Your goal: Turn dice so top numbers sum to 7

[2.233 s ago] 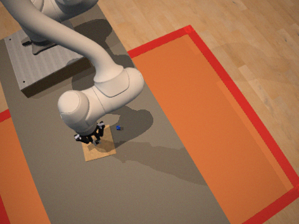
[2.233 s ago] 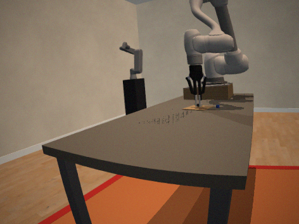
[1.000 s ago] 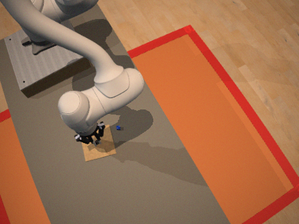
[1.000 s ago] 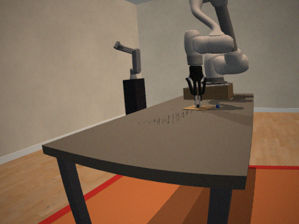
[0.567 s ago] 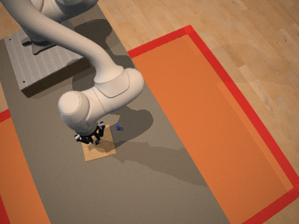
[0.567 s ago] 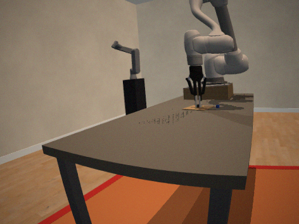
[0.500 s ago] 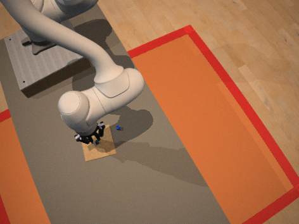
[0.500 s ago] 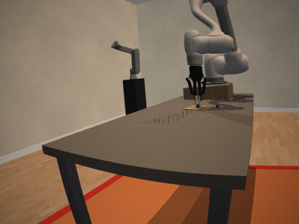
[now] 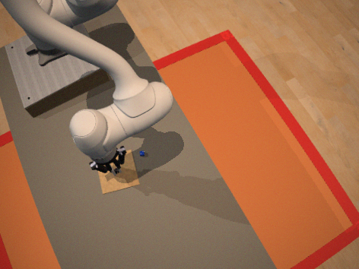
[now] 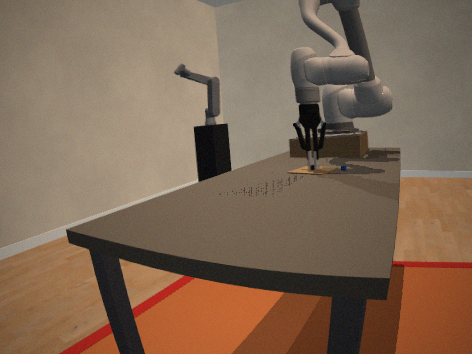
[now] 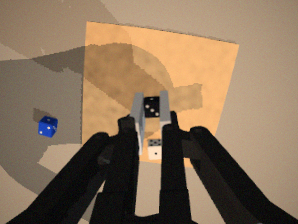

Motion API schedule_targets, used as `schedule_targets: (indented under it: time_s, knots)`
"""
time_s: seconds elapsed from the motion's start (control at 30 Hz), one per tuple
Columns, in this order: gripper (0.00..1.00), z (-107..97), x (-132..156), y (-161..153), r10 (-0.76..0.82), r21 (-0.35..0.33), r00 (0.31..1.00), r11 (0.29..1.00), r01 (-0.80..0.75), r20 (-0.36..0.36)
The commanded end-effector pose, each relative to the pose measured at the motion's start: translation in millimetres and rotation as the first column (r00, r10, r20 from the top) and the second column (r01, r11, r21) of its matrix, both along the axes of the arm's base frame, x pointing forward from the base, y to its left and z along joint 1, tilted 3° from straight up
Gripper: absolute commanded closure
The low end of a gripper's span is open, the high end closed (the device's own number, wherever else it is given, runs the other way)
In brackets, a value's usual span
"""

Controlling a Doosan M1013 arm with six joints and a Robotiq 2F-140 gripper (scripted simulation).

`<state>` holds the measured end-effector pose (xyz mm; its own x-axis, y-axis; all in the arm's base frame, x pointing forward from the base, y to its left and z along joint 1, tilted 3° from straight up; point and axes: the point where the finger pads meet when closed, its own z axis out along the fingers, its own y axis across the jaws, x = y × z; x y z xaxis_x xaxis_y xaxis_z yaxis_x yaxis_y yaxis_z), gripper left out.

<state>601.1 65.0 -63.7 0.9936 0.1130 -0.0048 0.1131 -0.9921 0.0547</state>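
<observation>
Top, mat: tan mat (image 9: 127,183) (image 10: 298,171) (image 11: 200,65) lay btwn desk's (image 9: 152,232) (image 10: 240,220) (image 11: 270,125) long edges, near robot end.
Top, blue die (image 9: 142,153) (image 10: 344,168) (image 11: 48,127): off mat, toward desk's R long edge.
Ext., mat: near desk's far edge, well apart from near L corner.
Ext., claw (image 9: 116,171) (image 10: 312,167) (image 11: 152,104): pointed down over mat.
Wrist, claw: gripping black die (image 10: 312,168) (image 11: 151,107); 3 pips faced cam. Lift off mat: couldn't tell.
Wrist, white die (image 11: 155,152): over mat area, apart from black die, partly btwn fingers in view; 1 pip on bright face.
Wrist, blue die: on desk, beside mat. Top sum: couldn't tell.
</observation>
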Motion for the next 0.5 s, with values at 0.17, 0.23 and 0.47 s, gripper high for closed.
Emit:
schedule_targets:
  time_s: [0.17, 0.23, 0.47]
  knots:
    - [0.86, 0.1, 0.0, 0.1, 0.0, 0.0, 1.0, 1.0, 0.0, 0.0]
    - [0.84, 0.1, 0.0, 0.1, 0.0, 0.0, 1.0, 1.0, 0.0, 0.0]
    - [0.81, 0.1, 0.0, 0.1, 0.0, 0.0, 1.0, 1.0, 0.0, 0.0]
